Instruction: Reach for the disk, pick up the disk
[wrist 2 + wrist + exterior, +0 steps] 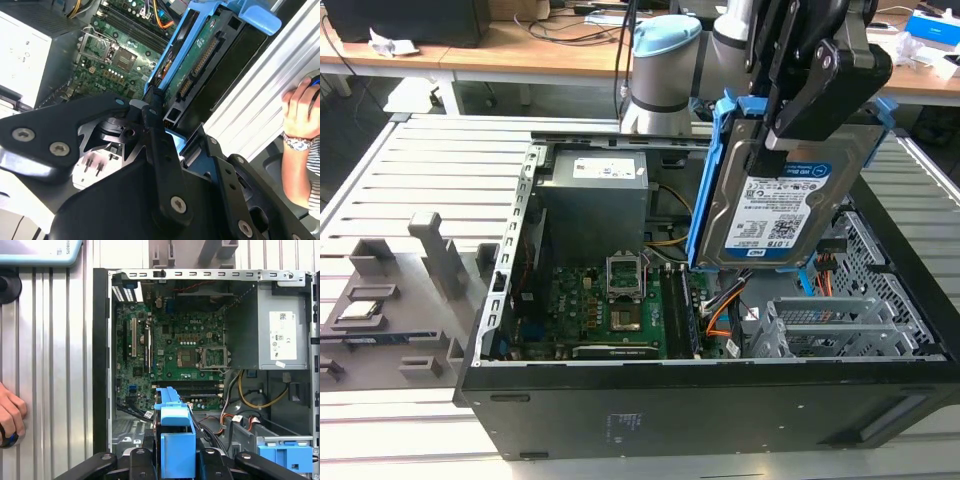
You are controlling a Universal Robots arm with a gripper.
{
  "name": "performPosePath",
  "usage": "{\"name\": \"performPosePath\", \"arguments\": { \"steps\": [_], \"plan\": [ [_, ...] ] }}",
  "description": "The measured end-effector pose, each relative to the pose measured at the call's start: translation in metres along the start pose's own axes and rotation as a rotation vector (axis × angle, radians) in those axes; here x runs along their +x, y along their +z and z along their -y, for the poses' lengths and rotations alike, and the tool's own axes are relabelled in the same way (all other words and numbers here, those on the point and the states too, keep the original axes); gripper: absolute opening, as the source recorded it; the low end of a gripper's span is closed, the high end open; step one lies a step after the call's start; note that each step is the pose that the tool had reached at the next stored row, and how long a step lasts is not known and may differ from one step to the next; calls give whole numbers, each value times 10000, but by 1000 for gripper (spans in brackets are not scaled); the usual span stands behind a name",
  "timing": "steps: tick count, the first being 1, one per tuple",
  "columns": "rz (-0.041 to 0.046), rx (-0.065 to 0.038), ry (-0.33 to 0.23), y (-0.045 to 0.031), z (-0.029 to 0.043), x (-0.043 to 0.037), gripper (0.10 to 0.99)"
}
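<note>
The disk (778, 212), a silver hard drive with a white-and-blue label and a blue plastic frame (704, 190), hangs tilted on edge above the open computer case (720, 400). My gripper (777, 138) is shut on its upper edge, and the disk is clear of the drive cage (840, 325) below. In the first wrist view the blue frame (177, 440) sits between the black fingers (137, 460) of my gripper (177, 462). The second wrist view shows the disk's green circuit-board underside (200, 55).
Inside the case lie the motherboard (610, 300), a grey power supply (595, 195) and orange cables (720, 320). A grey fixture with a small chip (360, 310) stands at the exterior view's left. A person's hand (10, 415) rests on the ribbed table beside the case.
</note>
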State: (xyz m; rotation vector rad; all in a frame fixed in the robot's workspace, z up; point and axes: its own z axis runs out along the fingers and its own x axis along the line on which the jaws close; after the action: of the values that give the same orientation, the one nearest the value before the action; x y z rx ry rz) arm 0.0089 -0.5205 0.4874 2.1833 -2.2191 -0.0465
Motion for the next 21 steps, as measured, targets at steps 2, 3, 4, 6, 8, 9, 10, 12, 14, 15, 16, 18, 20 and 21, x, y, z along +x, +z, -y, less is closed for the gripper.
{"name": "performPosePath", "arguments": {
  "steps": [2,3,4,6,8,9,10,12,14,15,16,18,20,21],
  "plan": [
    [0,-1,0,0,1,31,369],
    [0,-1,-1,0,1,44,369],
    [0,0,-1,0,1,61,369],
    [0,0,-1,0,2,105,369],
    [0,0,0,1,2,145,369],
    [0,0,0,0,3,165,369],
    [0,0,0,1,3,199,369],
    [1,0,0,1,4,235,369],
    [0,-1,0,1,4,268,369],
    [0,0,0,1,5,282,369],
    [0,-1,0,1,5,306,369],
    [0,0,0,2,5,337,369],
    [0,0,0,1,6,367,369],
    [0,0,0,2,6,385,369]
  ]
}}
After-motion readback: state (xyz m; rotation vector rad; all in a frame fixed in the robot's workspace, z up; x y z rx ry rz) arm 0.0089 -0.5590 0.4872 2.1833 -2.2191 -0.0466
